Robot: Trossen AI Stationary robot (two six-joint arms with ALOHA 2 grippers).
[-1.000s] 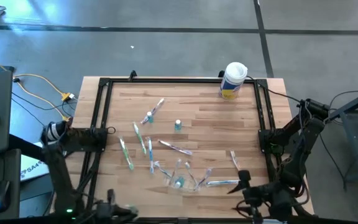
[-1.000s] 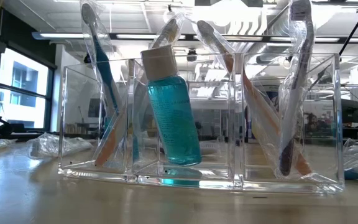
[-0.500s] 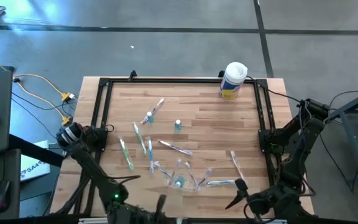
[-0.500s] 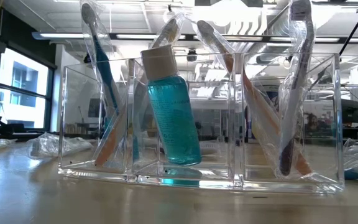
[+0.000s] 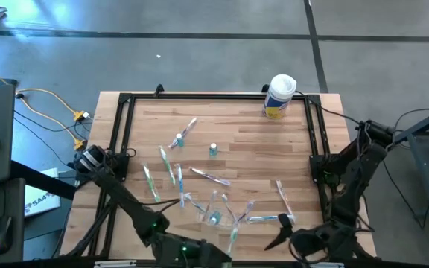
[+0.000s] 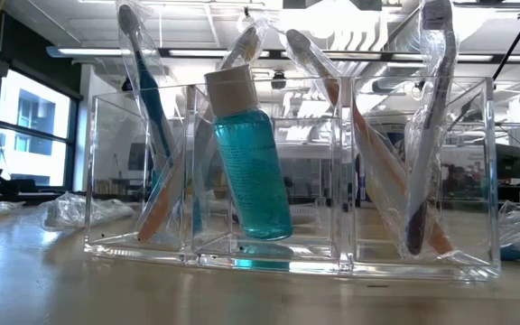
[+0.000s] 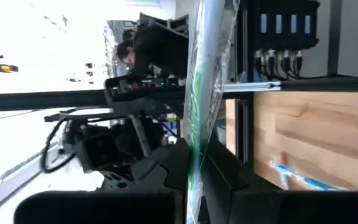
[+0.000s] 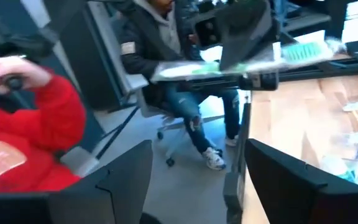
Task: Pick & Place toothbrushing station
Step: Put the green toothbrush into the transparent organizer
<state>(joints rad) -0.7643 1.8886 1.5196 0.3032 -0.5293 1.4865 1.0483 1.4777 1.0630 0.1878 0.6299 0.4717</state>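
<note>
1. On the wooden table we see wrapped toothbrushes scattered left of the middle, two small white-capped teal bottles among them, and a white canister at the far right corner
2. At the near edge stands the clear holder; in the low view it holds a teal bottle in its middle compartment and wrapped brushes leaning in the side ones
3. The left gripper sits at the near edge just beside the holder, its fingers clenched on a green toothbrush in a clear wrapper
4. The right gripper hangs high at the near right edge, its fingers spread apart and grasping nothing
5. Beyond the table we see a grey floor, yellow cables on the left, and people seated nearby: one in a red sleeve, one in jeans on a chair
</note>
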